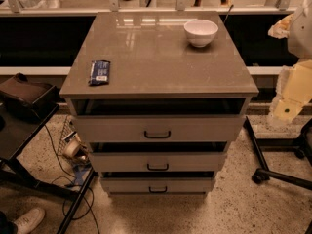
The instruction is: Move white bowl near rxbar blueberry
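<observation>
The white bowl (201,32) stands upright on the far right part of the grey cabinet top (156,57). The rxbar blueberry (99,72), a flat dark blue wrapper with a small white label, lies near the top's front left corner. The two are far apart, on opposite sides of the top. My gripper (286,110) hangs at the right edge of the view, beside and above the cabinet's right side, holding nothing that I can see. It is well away from the bowl and the bar.
The cabinet has three drawers (157,130) with dark handles, each pulled slightly out. A black table (24,126) with a dark bag stands at the left, with cables on the floor. A chair base (278,172) is at the right. A rail and glass run behind.
</observation>
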Controlling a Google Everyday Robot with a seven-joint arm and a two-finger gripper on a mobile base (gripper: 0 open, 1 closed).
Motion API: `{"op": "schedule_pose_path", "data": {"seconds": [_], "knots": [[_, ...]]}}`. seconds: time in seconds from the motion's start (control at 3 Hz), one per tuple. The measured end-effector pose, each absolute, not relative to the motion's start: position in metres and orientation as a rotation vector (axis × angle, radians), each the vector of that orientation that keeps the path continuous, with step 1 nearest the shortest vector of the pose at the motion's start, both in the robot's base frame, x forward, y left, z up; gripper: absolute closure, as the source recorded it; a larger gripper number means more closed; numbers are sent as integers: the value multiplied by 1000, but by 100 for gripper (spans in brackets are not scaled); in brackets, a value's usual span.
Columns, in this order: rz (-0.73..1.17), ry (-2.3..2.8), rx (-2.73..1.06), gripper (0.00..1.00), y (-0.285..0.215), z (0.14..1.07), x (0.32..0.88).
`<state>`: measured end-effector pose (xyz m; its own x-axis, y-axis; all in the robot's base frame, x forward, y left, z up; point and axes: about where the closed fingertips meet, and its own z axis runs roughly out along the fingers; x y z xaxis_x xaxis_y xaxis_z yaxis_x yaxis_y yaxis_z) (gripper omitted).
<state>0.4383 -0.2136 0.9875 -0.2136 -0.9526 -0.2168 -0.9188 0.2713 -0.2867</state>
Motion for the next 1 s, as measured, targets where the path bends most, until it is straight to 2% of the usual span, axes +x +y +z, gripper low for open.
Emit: {"op": "schedule_pose_path", "data": {"seconds": [0.33, 0.67, 1.0], "knots": [[-136, 2201, -1704, 0, -214, 988, 438], [-146, 2110, -1764, 0, -204, 984, 465], [-203, 1892, -1953, 0, -172, 979, 550]]}}
